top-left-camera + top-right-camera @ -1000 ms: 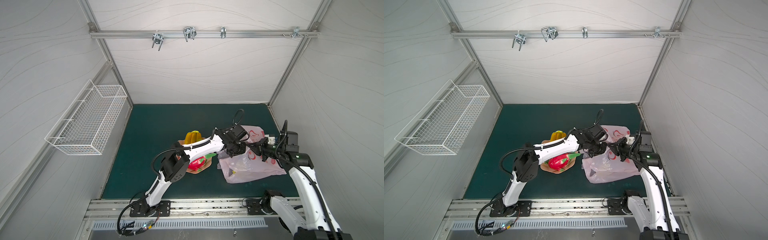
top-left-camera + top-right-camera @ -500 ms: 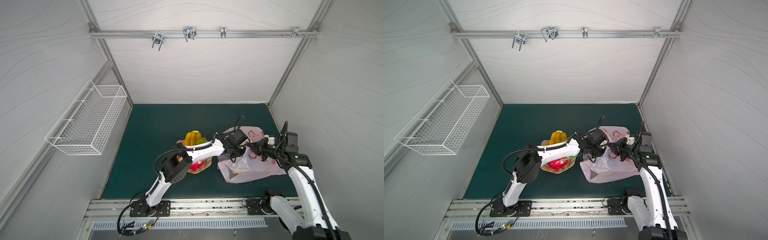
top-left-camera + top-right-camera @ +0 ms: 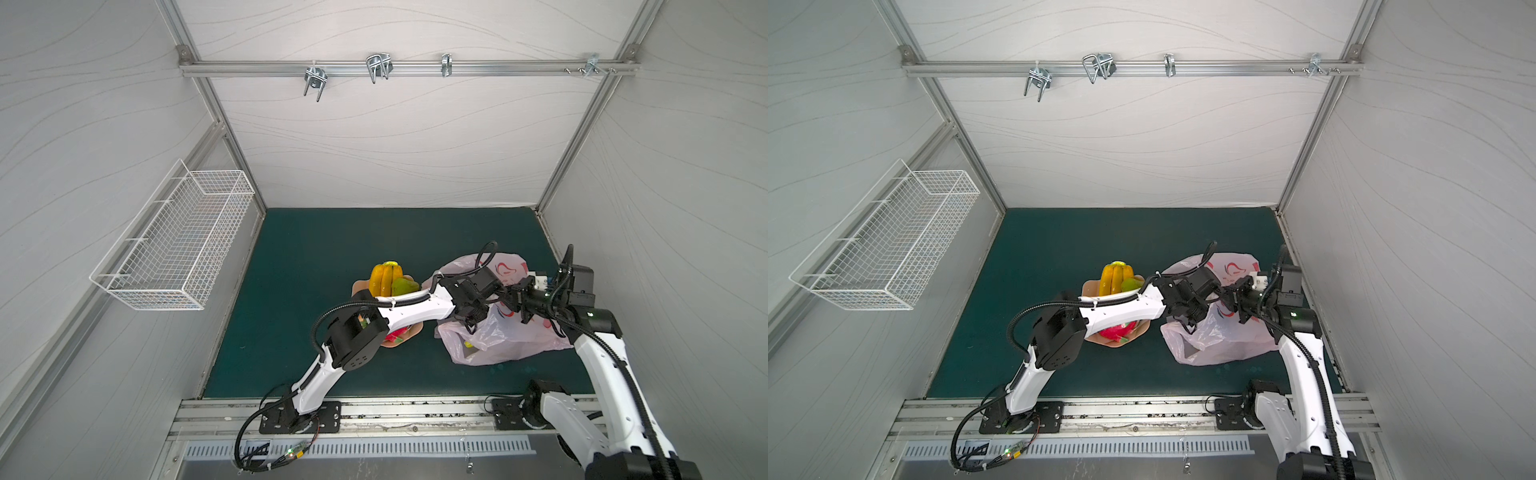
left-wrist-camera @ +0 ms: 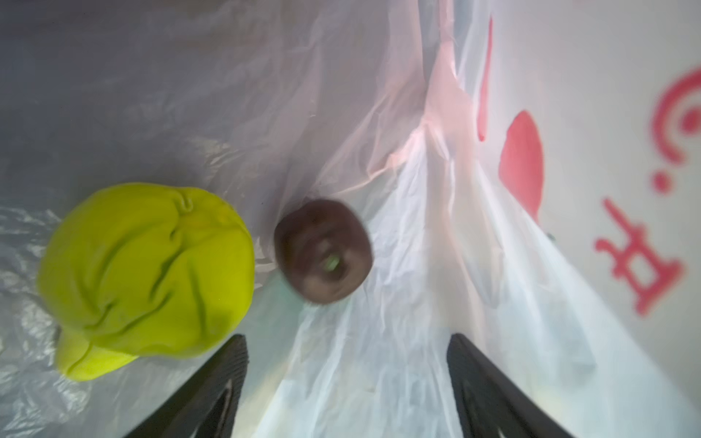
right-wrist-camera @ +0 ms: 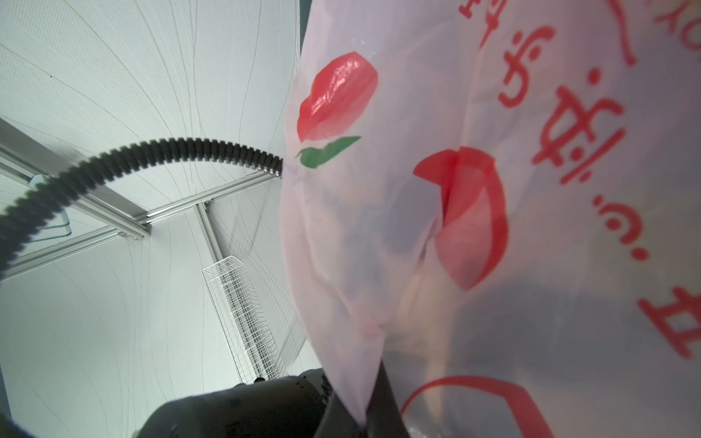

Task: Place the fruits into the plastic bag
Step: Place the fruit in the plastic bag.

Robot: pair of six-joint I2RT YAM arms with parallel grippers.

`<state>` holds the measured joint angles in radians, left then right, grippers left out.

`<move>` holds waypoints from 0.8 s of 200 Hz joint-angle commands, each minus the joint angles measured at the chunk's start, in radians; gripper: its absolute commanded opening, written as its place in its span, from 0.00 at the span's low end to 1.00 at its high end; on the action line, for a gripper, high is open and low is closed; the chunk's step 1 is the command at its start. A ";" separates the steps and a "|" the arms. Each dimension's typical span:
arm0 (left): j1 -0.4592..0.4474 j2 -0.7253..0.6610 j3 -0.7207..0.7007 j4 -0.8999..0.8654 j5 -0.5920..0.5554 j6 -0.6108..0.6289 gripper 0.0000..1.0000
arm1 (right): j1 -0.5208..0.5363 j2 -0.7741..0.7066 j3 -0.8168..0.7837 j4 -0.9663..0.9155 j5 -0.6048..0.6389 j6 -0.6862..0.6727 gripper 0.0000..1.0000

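White panelled walls close in a dark green mat (image 3: 332, 249), with a wire basket (image 3: 174, 245) hung on the left wall. In both top views a plate (image 3: 358, 286) sits mid-mat and carries a banana bunch (image 3: 386, 277) and a green pear (image 3: 405, 286) on its far side. A pink dragon fruit (image 3: 1117, 330) on its near side is partly hidden by the left arm. The plastic bag (image 3: 511, 340) lies to the right of the plate, apart from it, with its upper edge lifted. The left gripper (image 3: 471, 322) reaches down into the bag's mouth, and the right gripper (image 3: 505, 297) holds the bag's raised edge from the right. Left wrist view, inside the bag (image 4: 379, 113): a dented yellow-green fruit (image 4: 148, 273) and a blurred dark round fruit (image 4: 322, 252) lie just beside each other on the film. The two fingers (image 4: 212, 386) stand spread wide with nothing between them. Right wrist view: the fingertips (image 5: 379, 402) are closed on a fold of the printed bag (image 5: 493, 189), and the basket (image 5: 246, 314) shows beyond on the wall.
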<state>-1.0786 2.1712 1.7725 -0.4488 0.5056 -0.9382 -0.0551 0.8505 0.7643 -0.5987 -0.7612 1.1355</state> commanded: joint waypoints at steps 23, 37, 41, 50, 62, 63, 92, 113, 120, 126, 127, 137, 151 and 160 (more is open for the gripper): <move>0.034 -0.089 -0.030 -0.019 -0.034 0.007 0.86 | -0.011 -0.030 -0.002 -0.006 -0.005 0.018 0.00; 0.043 -0.121 -0.052 -0.028 -0.039 0.014 0.86 | -0.012 -0.038 -0.007 -0.011 -0.003 0.019 0.00; 0.045 -0.129 -0.058 -0.034 -0.042 0.018 0.86 | -0.013 -0.039 -0.008 -0.011 -0.003 0.021 0.00; 0.050 -0.146 -0.068 -0.054 -0.050 0.033 0.85 | -0.012 -0.043 -0.009 -0.014 -0.002 0.023 0.00; 0.052 -0.167 -0.075 -0.096 -0.073 0.061 0.85 | -0.014 -0.046 -0.008 -0.019 0.002 0.021 0.00; 0.053 -0.169 -0.075 -0.100 -0.074 0.063 0.85 | -0.014 -0.047 -0.008 -0.019 0.003 0.021 0.00; 0.066 -0.208 -0.079 -0.222 -0.154 0.118 0.84 | -0.014 -0.048 -0.003 -0.034 0.012 0.012 0.00; 0.077 -0.232 -0.063 -0.317 -0.220 0.155 0.83 | -0.014 -0.050 0.000 -0.043 0.017 0.007 0.00; 0.077 -0.236 -0.051 -0.355 -0.251 0.174 0.83 | -0.014 -0.050 0.003 -0.047 0.023 0.005 0.00; 0.079 -0.239 -0.040 -0.392 -0.277 0.187 0.83 | -0.014 -0.050 0.005 -0.050 0.025 0.003 0.00; 0.079 -0.239 -0.038 -0.396 -0.279 0.189 0.83 | -0.014 -0.050 0.006 -0.051 0.026 0.003 0.00; 0.080 -0.241 -0.028 -0.436 -0.306 0.208 0.82 | -0.014 -0.048 0.009 -0.055 0.030 -0.001 0.00; 0.080 -0.246 -0.025 -0.478 -0.339 0.236 0.82 | -0.014 -0.045 0.013 -0.058 0.037 -0.006 0.00; 0.080 -0.255 -0.030 -0.495 -0.350 0.249 0.82 | -0.014 -0.043 0.015 -0.058 0.037 -0.006 0.00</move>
<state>-1.0016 1.9499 1.7050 -0.8158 0.2523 -0.7609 -0.0635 0.8143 0.7643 -0.6281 -0.7406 1.1316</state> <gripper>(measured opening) 0.821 0.048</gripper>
